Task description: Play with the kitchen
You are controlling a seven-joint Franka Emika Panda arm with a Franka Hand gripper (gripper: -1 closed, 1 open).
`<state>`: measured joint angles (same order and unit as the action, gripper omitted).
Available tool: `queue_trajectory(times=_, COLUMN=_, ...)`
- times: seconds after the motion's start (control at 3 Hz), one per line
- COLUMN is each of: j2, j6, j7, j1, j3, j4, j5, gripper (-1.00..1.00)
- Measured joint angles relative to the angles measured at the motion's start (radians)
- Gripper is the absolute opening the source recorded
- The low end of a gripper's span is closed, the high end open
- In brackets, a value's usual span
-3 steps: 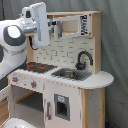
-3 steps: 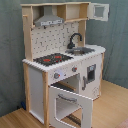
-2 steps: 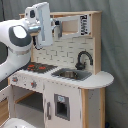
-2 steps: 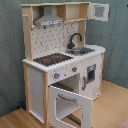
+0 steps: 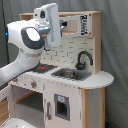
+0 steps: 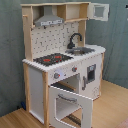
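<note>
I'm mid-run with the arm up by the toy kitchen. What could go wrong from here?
1. The arm sits high, close to the kitchen's top shelf; a careless swing may knock it.
2. The oven door hangs open toward the front in the second exterior view; reaching low could catch it.
3. The faucet stands up over the sink, so a sideways sweep might hit it.

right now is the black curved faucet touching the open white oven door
Apart. In the second exterior view the black curved faucet stands up on the counter beside the steel sink, while the open white oven door hangs far below at the front.
</note>
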<state>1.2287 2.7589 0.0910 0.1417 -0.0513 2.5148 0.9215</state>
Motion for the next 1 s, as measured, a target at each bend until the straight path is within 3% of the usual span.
queue_trajectory(times=0.33, j2=-0.033, j6=0.072, j7=-0.030, j1=0.000, j3=0.038, j4=0.048, j5=0.000, gripper=-1.00)
queue_trajectory(times=1.0, j2=-0.196, j6=0.194, j7=-0.029, j1=0.000, j3=0.022, j4=0.033, j5=0.000, gripper=-1.00)
